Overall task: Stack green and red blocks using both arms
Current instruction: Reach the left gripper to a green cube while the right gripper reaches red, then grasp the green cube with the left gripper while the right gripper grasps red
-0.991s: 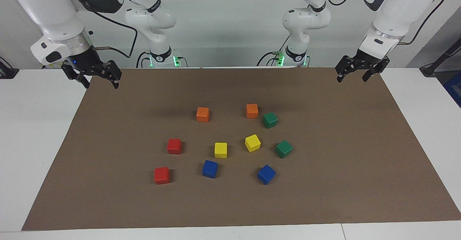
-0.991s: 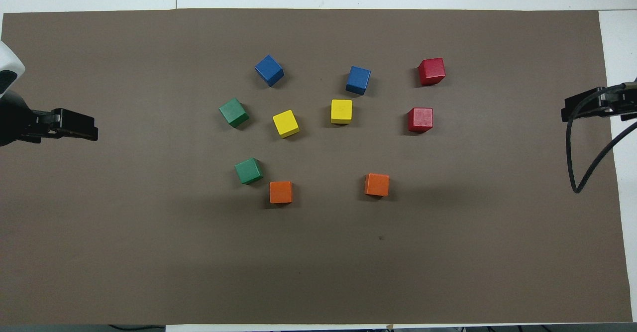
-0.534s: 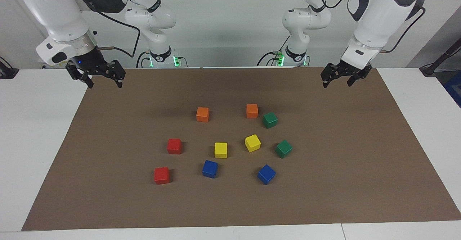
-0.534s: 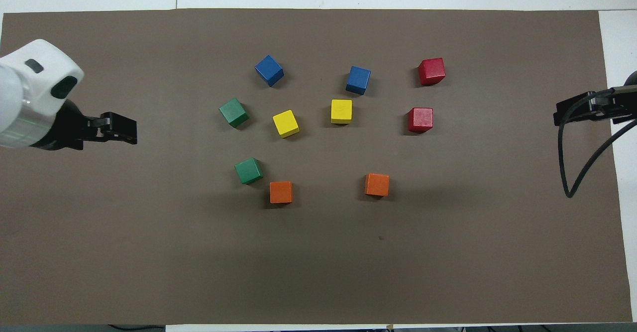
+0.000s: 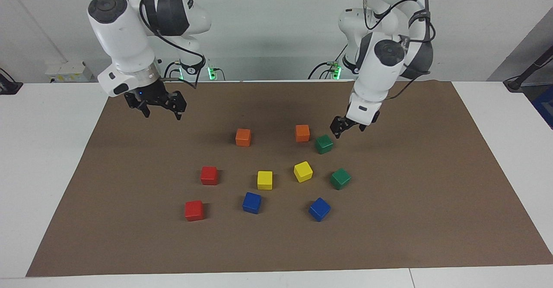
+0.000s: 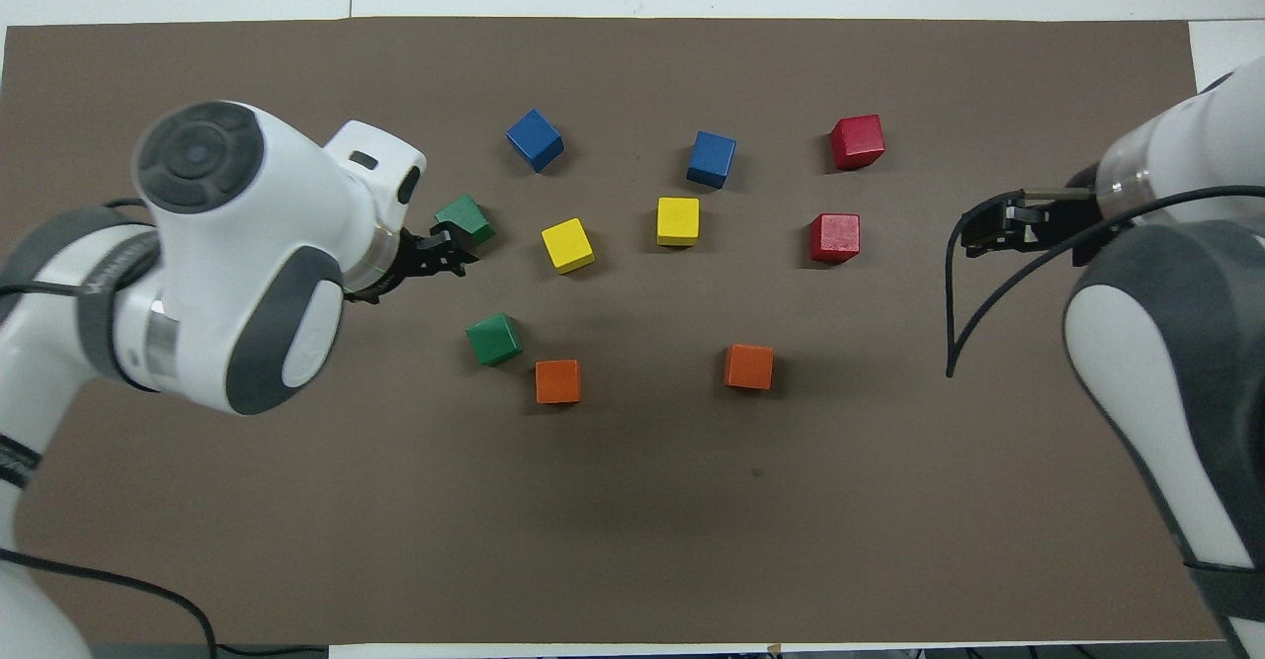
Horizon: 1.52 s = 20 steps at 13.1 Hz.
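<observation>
Two dark green cubes lie toward the left arm's end of the mat: one (image 5: 323, 144) (image 6: 493, 339) nearer the robots, one (image 5: 340, 178) (image 6: 464, 219) farther. Two red cubes lie toward the right arm's end: one (image 5: 209, 175) (image 6: 835, 237) nearer, one (image 5: 194, 210) (image 6: 857, 140) farther. My left gripper (image 5: 347, 129) (image 6: 457, 254) is open and empty, raised over the mat, not yet down beside the green cubes. My right gripper (image 5: 160, 112) (image 6: 998, 227) is open and empty, raised over the mat, well apart from the red cubes.
Two orange cubes (image 5: 243, 137) (image 5: 302, 133) lie nearest the robots, one right beside the nearer green cube. Two yellow cubes (image 5: 265, 180) (image 5: 303, 171) sit in the middle and two blue cubes (image 5: 252, 202) (image 5: 319, 209) farther out. All rest on a brown mat (image 5: 432, 193).
Both arms have swung in from the mat's corners. The left gripper has come down toward the green cubes, still well above them; the right gripper has moved inward over the mat. No cube has moved.
</observation>
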Each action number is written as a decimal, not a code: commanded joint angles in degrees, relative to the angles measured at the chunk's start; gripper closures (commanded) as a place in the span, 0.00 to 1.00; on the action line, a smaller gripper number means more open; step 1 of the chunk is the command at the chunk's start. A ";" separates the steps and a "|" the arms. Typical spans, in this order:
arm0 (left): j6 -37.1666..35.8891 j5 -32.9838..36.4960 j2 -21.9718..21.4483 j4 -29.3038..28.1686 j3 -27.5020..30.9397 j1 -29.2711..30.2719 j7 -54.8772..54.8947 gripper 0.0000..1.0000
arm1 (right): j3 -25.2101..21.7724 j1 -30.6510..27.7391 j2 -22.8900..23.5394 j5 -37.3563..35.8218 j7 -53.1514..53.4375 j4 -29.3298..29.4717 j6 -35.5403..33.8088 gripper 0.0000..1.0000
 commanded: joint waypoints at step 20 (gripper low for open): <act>20.10 -0.03 4.21 -15.04 0.87 -6.16 -11.63 0.27 | 0.06 6.23 21.74 0.50 6.70 -2.08 29.12 0.00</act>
